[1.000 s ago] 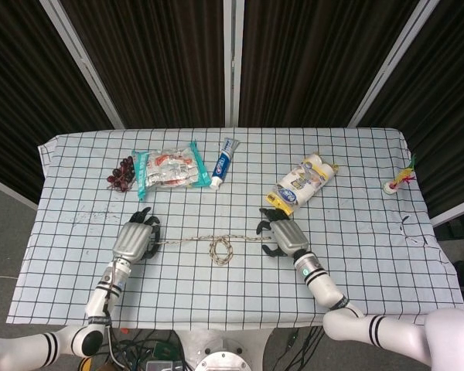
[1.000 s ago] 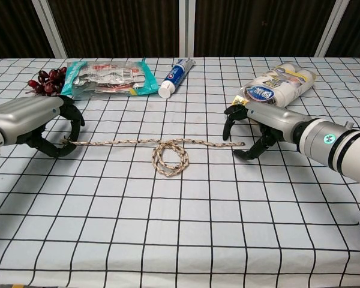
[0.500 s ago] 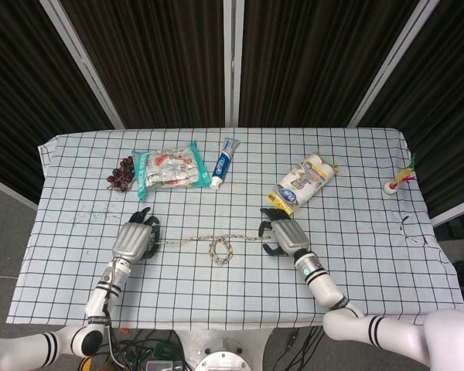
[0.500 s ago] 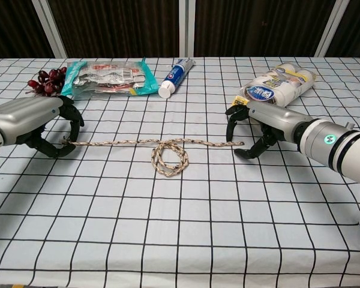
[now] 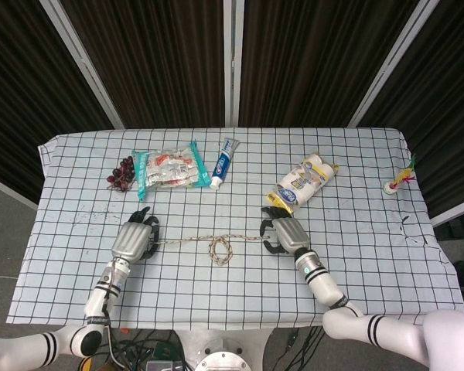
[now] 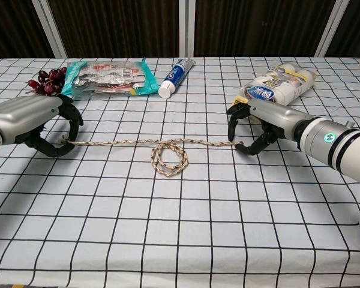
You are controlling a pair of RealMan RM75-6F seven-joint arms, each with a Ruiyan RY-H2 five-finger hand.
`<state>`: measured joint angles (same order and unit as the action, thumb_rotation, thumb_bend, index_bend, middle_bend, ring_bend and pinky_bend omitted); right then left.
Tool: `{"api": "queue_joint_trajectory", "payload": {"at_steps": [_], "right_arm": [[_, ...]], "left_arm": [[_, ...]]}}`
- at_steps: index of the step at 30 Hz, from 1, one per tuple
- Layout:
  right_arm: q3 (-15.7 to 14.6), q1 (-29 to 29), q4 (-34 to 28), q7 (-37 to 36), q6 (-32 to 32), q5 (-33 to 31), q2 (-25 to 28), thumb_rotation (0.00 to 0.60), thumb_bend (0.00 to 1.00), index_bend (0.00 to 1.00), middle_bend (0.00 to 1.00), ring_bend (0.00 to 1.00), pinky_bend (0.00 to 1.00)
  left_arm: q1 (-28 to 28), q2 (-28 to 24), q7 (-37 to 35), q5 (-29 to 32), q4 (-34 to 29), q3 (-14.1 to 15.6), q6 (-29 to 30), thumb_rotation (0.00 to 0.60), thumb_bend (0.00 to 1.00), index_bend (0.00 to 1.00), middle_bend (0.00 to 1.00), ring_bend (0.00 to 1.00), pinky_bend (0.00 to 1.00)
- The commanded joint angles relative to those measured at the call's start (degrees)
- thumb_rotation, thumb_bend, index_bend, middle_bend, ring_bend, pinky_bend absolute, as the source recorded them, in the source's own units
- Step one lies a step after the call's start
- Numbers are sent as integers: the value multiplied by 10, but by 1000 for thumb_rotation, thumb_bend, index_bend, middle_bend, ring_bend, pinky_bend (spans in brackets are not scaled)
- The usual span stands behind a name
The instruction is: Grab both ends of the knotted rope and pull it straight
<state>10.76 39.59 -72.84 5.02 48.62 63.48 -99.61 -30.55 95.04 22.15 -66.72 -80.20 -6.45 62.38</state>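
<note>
The knotted rope (image 6: 126, 142) lies across the checked table, with a loose loop (image 6: 168, 158) at its middle; in the head view the loop shows at the rope (image 5: 220, 248). My left hand (image 6: 39, 123) is curled like a claw around the rope's left end, which sits between its thumb and fingers. My right hand (image 6: 258, 126) arches over the rope's right end (image 6: 239, 144). Its fingers and thumb curve in on either side of that end, with a small gap still showing. The same hands appear in the head view as left hand (image 5: 134, 238) and right hand (image 5: 284, 233).
Along the far side lie dark cherries (image 6: 43, 82), a teal snack packet (image 6: 108, 77), a toothpaste tube (image 6: 174, 77) and a pack of white rolls (image 6: 279, 84) just behind my right hand. A small toy (image 5: 398, 182) sits at the table's right edge.
My right hand has hardly moved, but its fingers have drawn in around the rope's right end. The left hand and the loop have hardly moved.
</note>
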Motion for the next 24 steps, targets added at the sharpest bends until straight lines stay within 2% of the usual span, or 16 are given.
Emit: {"api": "queue_joint_trajectory", "payload": {"at_steps": [1, 12, 24], "right_arm": [[0, 0, 1, 1, -1, 0, -1, 600, 346, 489, 97, 0, 0], [3, 3, 6, 7, -5, -9, -5, 600, 348, 492, 103, 0, 0], [3, 1, 9, 5, -4, -10, -9, 600, 353, 546, 116, 0, 0]], "left_arm": [[0, 0, 1, 1, 0, 0, 0, 600, 362, 664, 264, 42, 142], [1, -1, 1, 1, 1, 1, -1, 600, 362, 665, 264, 42, 142], [2, -1, 1, 2, 2, 2, -1, 600, 362, 666, 264, 42, 141]]}}
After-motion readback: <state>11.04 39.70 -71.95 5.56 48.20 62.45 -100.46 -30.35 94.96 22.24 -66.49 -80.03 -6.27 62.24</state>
